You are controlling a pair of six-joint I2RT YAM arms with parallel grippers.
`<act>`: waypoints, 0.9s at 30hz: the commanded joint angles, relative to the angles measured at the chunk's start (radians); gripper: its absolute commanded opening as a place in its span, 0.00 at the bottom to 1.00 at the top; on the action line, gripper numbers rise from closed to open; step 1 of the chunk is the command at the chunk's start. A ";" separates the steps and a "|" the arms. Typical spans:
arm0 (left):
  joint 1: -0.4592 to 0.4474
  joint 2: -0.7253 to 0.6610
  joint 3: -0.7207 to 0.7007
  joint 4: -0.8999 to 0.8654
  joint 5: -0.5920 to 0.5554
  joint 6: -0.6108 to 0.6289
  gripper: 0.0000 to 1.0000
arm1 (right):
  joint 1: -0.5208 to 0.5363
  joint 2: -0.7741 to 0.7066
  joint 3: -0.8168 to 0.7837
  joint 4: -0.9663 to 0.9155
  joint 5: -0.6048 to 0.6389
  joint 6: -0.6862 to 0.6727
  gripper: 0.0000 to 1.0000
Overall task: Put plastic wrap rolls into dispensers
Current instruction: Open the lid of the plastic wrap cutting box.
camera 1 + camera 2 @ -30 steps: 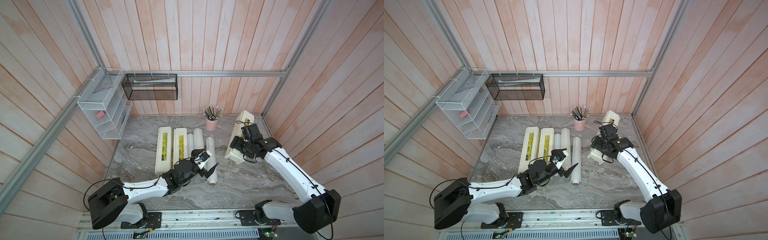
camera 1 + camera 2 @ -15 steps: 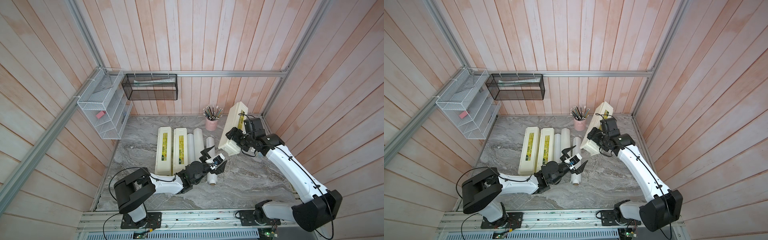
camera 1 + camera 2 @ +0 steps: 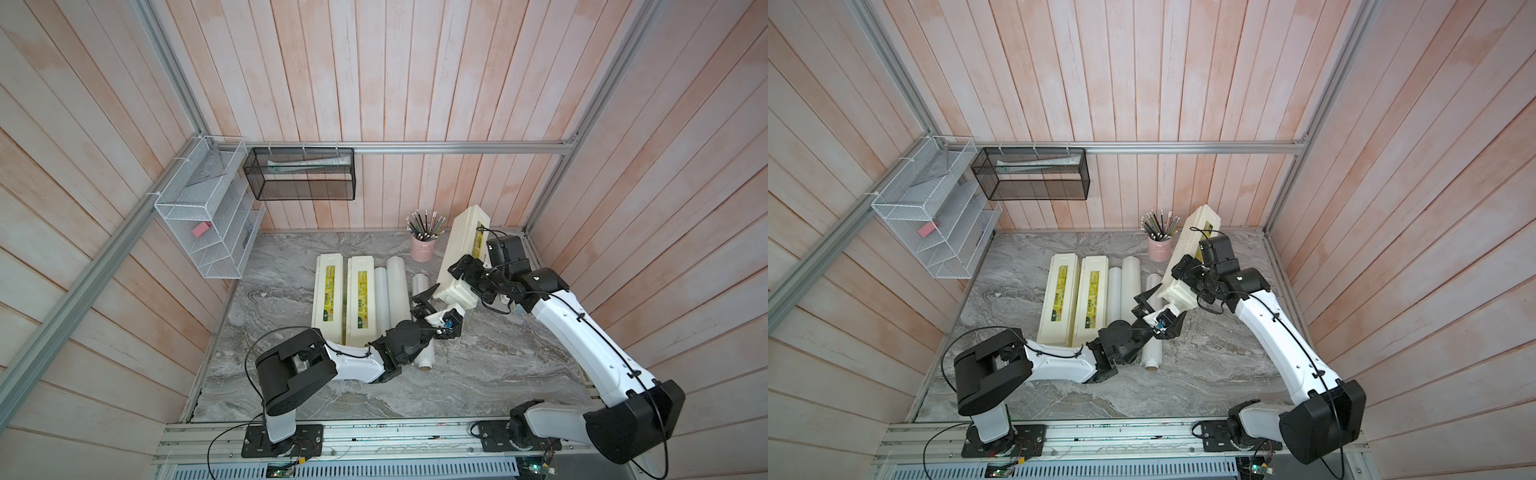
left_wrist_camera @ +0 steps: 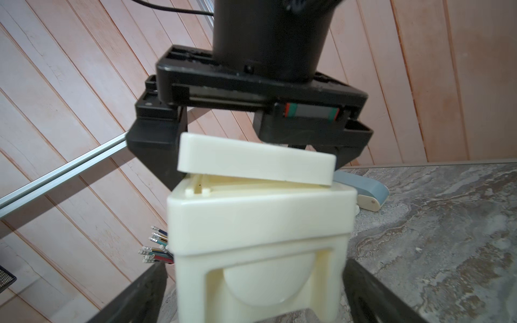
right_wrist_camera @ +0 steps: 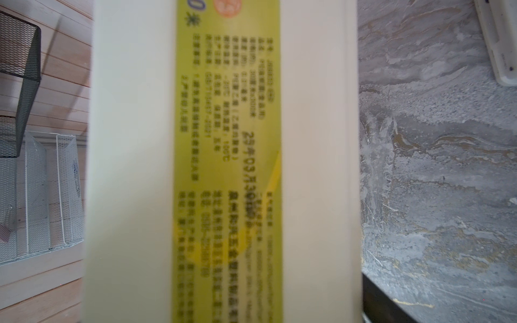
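Observation:
My right gripper (image 3: 471,272) is shut on a cream dispenser (image 3: 461,253) across its width and holds it tilted above the table. The yellow-green label (image 5: 226,156) runs down the middle of the right wrist view. My left gripper (image 3: 442,309) is open, and its fingers (image 4: 134,302) flank the near end of that dispenser (image 4: 260,229), whose lid is slightly ajar. Two more dispensers (image 3: 328,299) (image 3: 361,299) lie shut side by side. Beside them lie two plastic wrap rolls (image 3: 381,299) (image 3: 397,286). A thinner roll (image 3: 424,361) is partly under my left arm.
A pink cup of pencils (image 3: 423,249) stands at the back, close to the raised dispenser. A grey-blue stapler-like object (image 4: 363,193) lies on the marble table beyond it. A white wire rack (image 3: 208,232) and a black mesh basket (image 3: 299,174) hang on the walls.
The right gripper has lifted its dispenser off the table and carried it left. My left arm has swung right, from over the rolls to the dispenser's near end.

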 commanded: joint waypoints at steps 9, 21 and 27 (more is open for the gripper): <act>-0.012 0.078 0.089 0.032 -0.075 0.061 1.00 | 0.023 -0.035 -0.004 0.065 -0.016 -0.002 0.73; -0.020 0.133 0.128 0.039 -0.136 0.087 0.91 | 0.024 -0.042 -0.020 0.067 -0.031 -0.014 0.73; -0.023 0.142 0.139 0.040 -0.149 0.094 0.74 | 0.023 -0.034 -0.011 0.058 -0.024 -0.032 0.73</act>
